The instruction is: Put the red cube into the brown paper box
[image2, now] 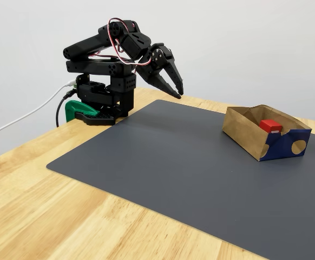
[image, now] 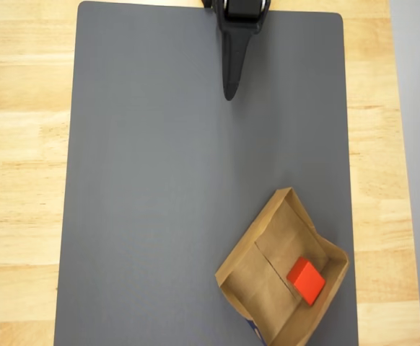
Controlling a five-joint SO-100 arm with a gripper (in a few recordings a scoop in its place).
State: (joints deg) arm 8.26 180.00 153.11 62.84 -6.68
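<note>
Red cube (image: 306, 280): lies inside the brown paper box (image: 268, 241), on its floor against the right-hand wall in the overhead view; no letter visible on the faces shown.

Box: set askew on the grey mat (image: 159, 180), near the lower right corner. The fixed view shows a blue outer panel with a tan circle (the overhead view shows just a sliver of blue).

Gripper (image2: 176, 90): black, reaching forward past the arm's base, held above the mat's far edge, well apart from the box, fingers drawn nearly together with nothing between them.

Green clamp (image2: 77, 110): beside the base on the wooden table (image2: 33, 189).
</note>
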